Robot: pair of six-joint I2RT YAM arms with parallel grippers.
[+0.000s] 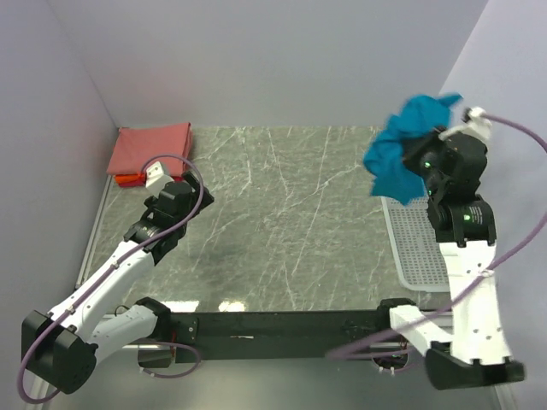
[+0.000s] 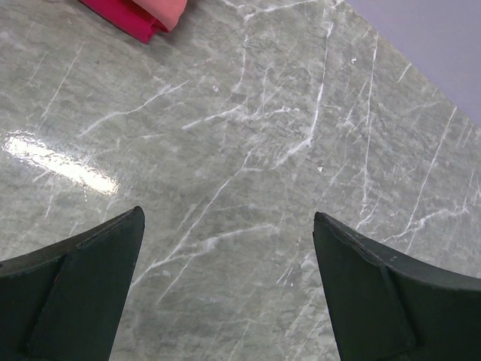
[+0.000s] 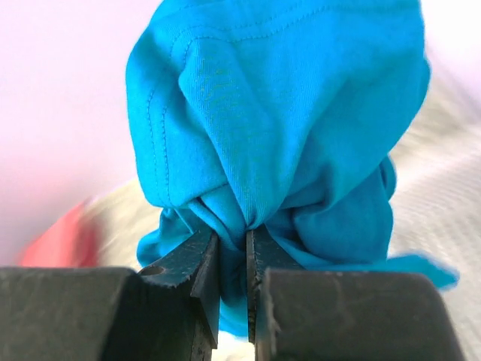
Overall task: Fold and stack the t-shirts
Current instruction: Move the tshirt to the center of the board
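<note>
Top external view: the right claw is raised above the far right corner of the bench. A teal-blue t-shirt hangs bunched from it. The cloth droops in a crumpled mass on the claw's left side, with one corner poking up toward the back wall. Below that arm, a white mesh basket lies along the bench's right edge.

Right wrist view shows the grip closely. The two dark fingers stand nearly together, and the narrow gap between them is filled with a pinched fold of the teal-blue cloth. The rest of the shirt balloons out beyond the tips, with a stitched hem visible on the left.

At the far left corner of the bench lies a folded salmon-pink t-shirt. It rests on a folded orange-red t-shirt, whose edge shows beneath its near side. The left claw hovers near this pile, on its near side. Left wrist view shows its jaws spread wide over bare marble, holding nothing, with the pile's corner at the top left of that view.
</note>
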